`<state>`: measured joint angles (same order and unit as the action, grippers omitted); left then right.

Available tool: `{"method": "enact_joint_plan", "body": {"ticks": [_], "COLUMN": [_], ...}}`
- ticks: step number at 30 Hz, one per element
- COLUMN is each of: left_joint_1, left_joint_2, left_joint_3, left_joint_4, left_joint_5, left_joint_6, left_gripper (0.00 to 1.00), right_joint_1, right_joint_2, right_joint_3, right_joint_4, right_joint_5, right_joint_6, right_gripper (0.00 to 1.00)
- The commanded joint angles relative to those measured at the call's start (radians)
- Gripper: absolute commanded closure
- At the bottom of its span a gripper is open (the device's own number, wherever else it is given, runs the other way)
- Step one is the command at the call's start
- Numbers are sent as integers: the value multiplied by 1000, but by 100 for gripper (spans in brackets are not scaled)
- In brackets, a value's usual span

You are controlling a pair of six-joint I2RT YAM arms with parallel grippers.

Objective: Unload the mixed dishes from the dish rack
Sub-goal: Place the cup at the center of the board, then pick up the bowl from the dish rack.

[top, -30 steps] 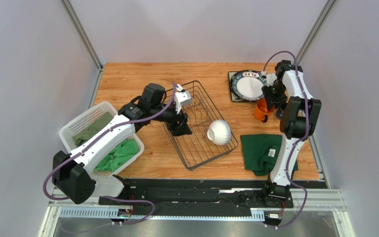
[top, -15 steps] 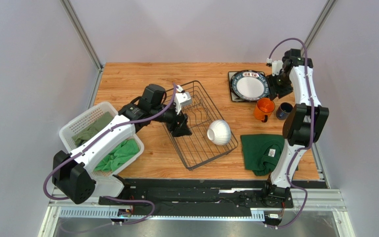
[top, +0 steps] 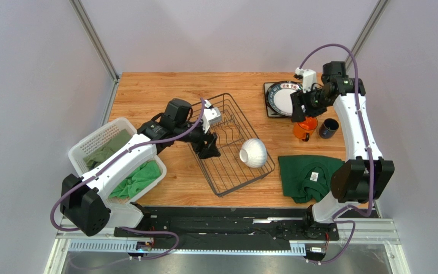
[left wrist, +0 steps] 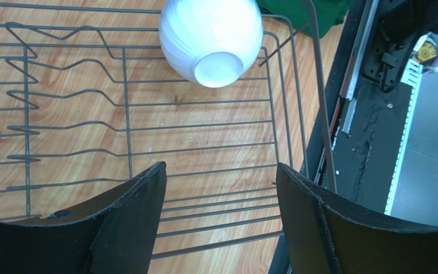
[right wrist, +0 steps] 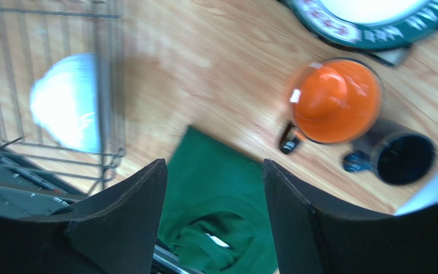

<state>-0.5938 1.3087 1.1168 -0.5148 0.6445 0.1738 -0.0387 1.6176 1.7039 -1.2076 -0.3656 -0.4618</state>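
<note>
The black wire dish rack (top: 230, 171) lies at the table's middle, and a white ribbed bowl (top: 253, 152) rests upside down in its near right corner. My left gripper (top: 209, 149) hovers open and empty over the rack (left wrist: 147, 131), short of the bowl (left wrist: 211, 40). At the back right, a round white plate with a dark green rim (top: 284, 98) lies on a square plate. Beside them stand the orange mug (top: 305, 130) and dark blue mug (top: 328, 128). My right gripper (top: 300, 109) hangs open and empty above the orange mug (right wrist: 335, 101), clear of it.
A white slotted basket (top: 93, 142) with green cloths sits at the left. A folded green cloth (top: 304, 174) lies at the near right. The black rail (top: 232, 220) runs along the near edge.
My right gripper let go of the orange mug, rose, opened wider, and swung back over it. The mug stays standing on the table. The left arm hardly moved.
</note>
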Motion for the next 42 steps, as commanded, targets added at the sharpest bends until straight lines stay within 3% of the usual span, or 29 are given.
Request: {"method": "enact_joint_plan", "body": {"ticks": [1, 3, 4, 6, 9, 16, 19, 42], "left_joint_1": [3, 3, 5, 5, 5, 9, 14, 49], "left_joint_2": [-40, -43, -46, -51, -61, -74, -78, -144], "left_joint_3": [-8, -12, -15, -20, -23, -29, -31, -87], "left_joint_4": [32, 33, 33, 36, 33, 29, 27, 33], "left_joint_5": [-52, -81, -88, -114, -143, -177, -195, -250], "left_joint_6": [44, 49, 55, 58, 69, 92, 99, 132], "left_gripper": [20, 18, 8, 5, 4, 3, 2, 1], "right_joint_1": [108, 175, 200, 270, 353, 483, 519, 602], "right_joint_2": [-110, -140, -166, -186, -205, -216, -200, -67], "right_joint_3": [-104, -156, -170, -196, -228, -294, -317, -369], "right_joint_4": [62, 104, 117, 146, 160, 191, 206, 243], "right_joint_5": [-82, -43, -26, 37, 108, 206, 218, 225], "right_joint_6": [34, 55, 80, 107, 155, 216, 233, 252], "right_gripper": [32, 31, 31, 30, 13, 11, 1, 1]}}
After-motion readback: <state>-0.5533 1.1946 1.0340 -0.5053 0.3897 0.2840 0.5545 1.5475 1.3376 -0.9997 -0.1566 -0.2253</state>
